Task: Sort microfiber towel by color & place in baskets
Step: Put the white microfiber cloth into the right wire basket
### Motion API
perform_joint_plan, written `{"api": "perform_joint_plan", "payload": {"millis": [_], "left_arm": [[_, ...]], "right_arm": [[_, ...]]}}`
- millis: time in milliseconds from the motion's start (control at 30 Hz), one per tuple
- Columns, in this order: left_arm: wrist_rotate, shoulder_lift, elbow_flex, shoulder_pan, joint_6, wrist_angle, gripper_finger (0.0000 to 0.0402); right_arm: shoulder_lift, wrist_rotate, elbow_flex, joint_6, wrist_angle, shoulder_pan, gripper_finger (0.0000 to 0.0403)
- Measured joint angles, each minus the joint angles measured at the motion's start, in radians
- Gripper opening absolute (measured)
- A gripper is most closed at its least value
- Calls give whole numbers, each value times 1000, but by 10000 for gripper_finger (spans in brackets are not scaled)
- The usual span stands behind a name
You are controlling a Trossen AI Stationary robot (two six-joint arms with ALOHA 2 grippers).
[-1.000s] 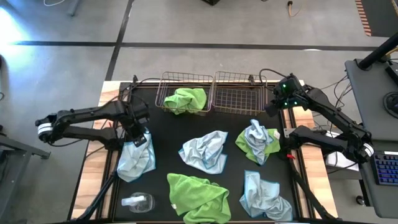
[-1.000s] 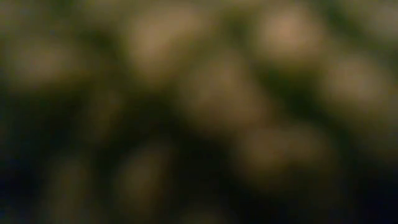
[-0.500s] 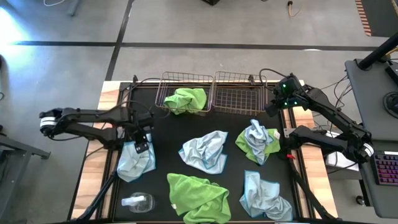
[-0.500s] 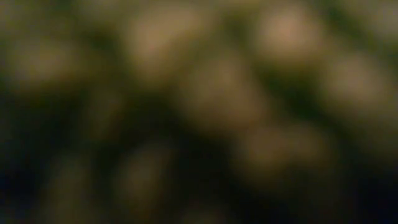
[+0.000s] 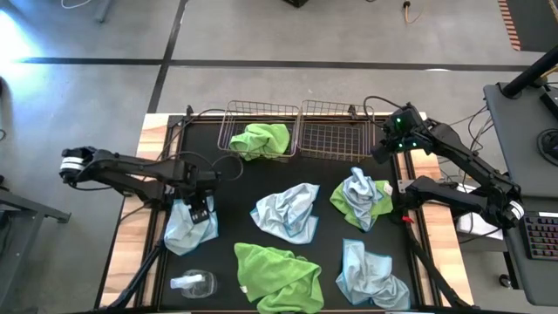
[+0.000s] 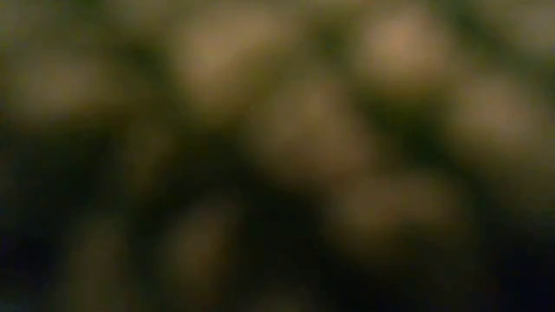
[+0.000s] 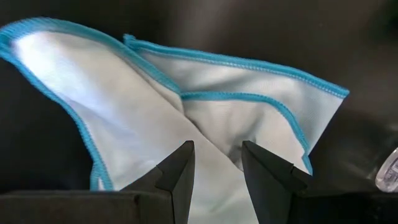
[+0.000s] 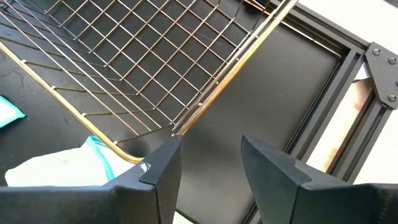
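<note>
Left arm's elbow has swung slightly in towards the table since a sec ago, while its gripper has stayed over the same blue cloth; right arm hasn't budged.

Left gripper (image 7: 216,171): fingers spread w/ a gap, tips down at a pale blue towel (image 5: 188,225) on the left of the black mat (image 5: 231,183). Probably just above the cloth, not pinching it, though the wrist view doesn't settle that. Nothing held.

Right gripper (image 8: 210,165): fingers apart, empty, hovering by the far right corner, just beside the right basket (image 5: 332,133), which has nothing in it. Left basket (image 5: 258,133) sits touching it at the far edge and holds one lime green towel (image 5: 261,139).

Rest of the cloths on the mat: blue towel in the centre (image 5: 287,212); blue-on-green pair (image 5: 361,199) to the right; big green towel (image 5: 277,276) near the front; another blue towel (image 5: 371,279) at near right. Clear spray bottle (image 5: 193,282) lies at near left.

Low view is a blur, no use.
</note>
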Motion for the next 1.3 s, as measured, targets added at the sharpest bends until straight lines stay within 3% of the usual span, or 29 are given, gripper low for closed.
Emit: {"api": "perform_joint_plan", "payload": {"millis": [433,1000,1133,1300], "left_arm": [[-19,161,-4,-112,-41,132,118],[-36,324,5,-128,-37,132,115],[-46,304,3,-128,-37,132,90],[-54,280,11,-128,-38,135,20]], "right_arm": [[0,0,0,-26,-1,0,160],[0,0,0,-26,-2,0,160],[0,0,0,-25,-2,0,160],[0,0,0,-25,-2,0,160]]}}
